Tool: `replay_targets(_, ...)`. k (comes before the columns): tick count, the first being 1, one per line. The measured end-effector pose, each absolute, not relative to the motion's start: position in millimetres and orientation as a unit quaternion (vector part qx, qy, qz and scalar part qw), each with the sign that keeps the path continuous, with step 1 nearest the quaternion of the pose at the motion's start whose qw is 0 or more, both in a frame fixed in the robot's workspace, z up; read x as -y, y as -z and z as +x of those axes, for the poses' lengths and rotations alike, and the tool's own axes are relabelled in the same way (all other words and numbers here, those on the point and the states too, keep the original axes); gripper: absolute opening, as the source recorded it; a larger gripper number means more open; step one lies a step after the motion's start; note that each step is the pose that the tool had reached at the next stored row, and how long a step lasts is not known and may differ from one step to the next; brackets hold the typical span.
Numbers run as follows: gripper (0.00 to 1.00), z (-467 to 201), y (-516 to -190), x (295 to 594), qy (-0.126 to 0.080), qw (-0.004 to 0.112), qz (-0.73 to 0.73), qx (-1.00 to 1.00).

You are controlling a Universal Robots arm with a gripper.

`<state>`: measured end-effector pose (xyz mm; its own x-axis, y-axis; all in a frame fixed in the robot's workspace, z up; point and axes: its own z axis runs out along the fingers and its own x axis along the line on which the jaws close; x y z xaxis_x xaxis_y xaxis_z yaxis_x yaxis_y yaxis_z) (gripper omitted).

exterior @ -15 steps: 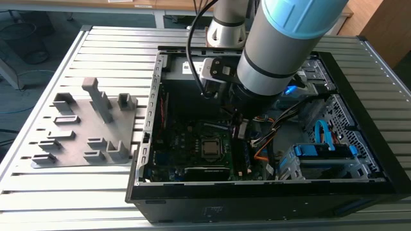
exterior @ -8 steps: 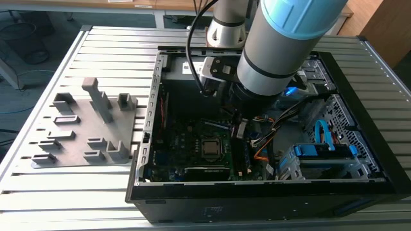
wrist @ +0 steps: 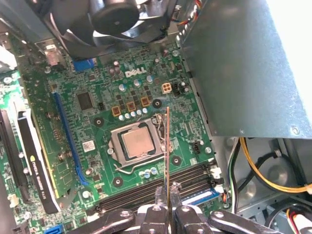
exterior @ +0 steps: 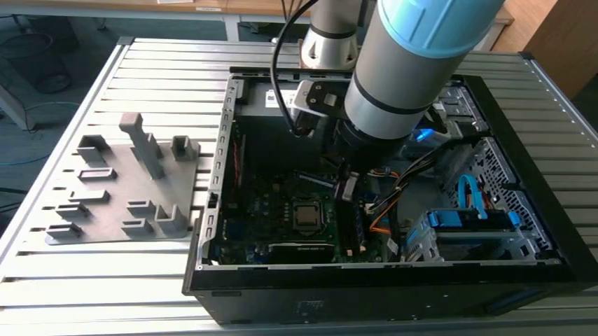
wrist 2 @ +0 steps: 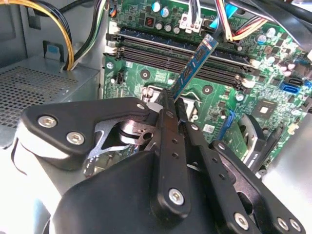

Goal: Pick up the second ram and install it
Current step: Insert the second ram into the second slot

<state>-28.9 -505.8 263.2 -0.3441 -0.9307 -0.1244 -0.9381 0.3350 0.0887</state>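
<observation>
Black fingers [wrist 2: 166, 126] of my gripper [wrist 2: 171, 99] pinch the second ram [wrist 2: 197, 61], tilted above the memory slots [wrist 2: 170, 53], in the second wrist view. First wrist view: it runs edge-on near the CPU socket [wrist: 136, 144] (unseated). Exterior view: my arm [exterior: 411, 63] inside the case [exterior: 374, 280]. Carry stage, I judge; seating demands squaring it to a slot.

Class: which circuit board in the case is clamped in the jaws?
The ram: the narrow stick jutting at a tilt from the gripper, over the slots. The wide motherboard lies flat beneath it.
</observation>
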Motion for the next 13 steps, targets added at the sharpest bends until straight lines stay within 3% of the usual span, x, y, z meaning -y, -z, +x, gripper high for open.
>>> replay_targets(13, 0.14, -28.9, -262.9, 505.8, -0.071, 0.028, -0.542, -0.837)
